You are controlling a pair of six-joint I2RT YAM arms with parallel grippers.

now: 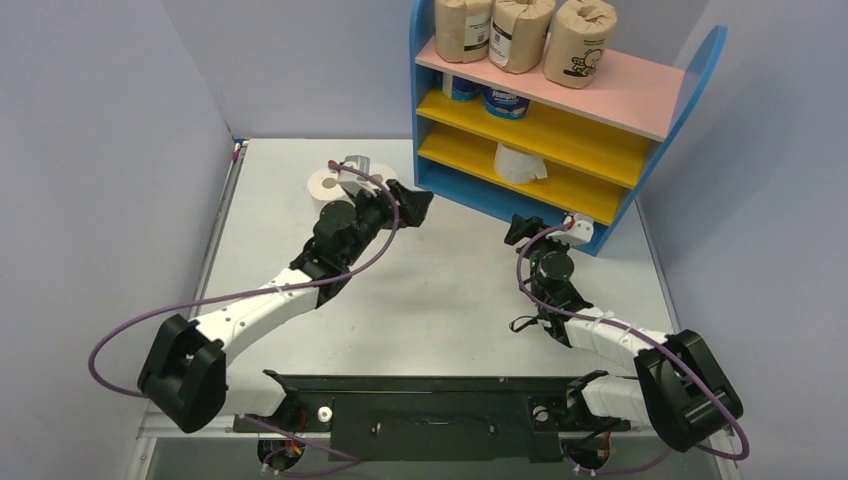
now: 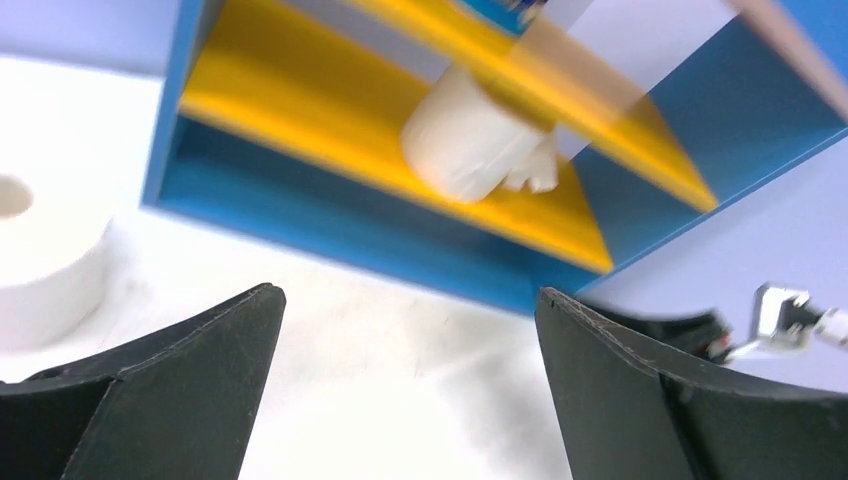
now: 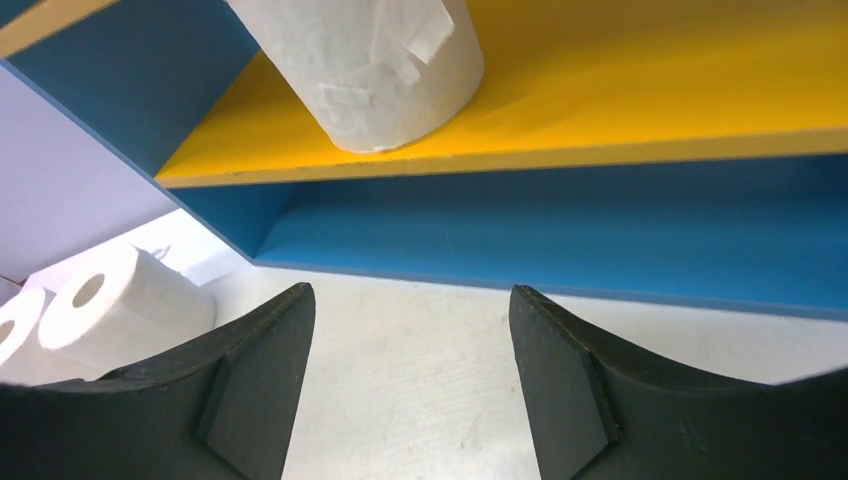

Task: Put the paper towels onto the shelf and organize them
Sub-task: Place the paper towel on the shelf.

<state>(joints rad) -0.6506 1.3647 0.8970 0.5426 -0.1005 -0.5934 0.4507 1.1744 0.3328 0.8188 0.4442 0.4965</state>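
Observation:
The shelf (image 1: 690, 92) stands at the back right. Three brown-wrapped paper towels (image 1: 520, 35) stand on its pink top, and two blue-and-white ones (image 1: 505, 100) sit on the upper yellow board. A plain white roll (image 1: 518, 163) (image 3: 380, 70) (image 2: 470, 145) stands on the lower yellow board. Two white rolls (image 1: 325, 186) (image 3: 120, 305) stand on the table left of the shelf. My left gripper (image 1: 415, 205) (image 2: 405, 295) is open and empty just left of the shelf's foot. My right gripper (image 1: 520, 230) (image 3: 410, 292) is open and empty in front of the shelf's blue base.
The grey table (image 1: 450, 290) is walled by pale blue panels on the left and at the back. The shelf's right side panel (image 1: 700, 70) stands near the table's right edge. A black mounting rail (image 1: 430, 400) runs along the near edge between the arm bases.

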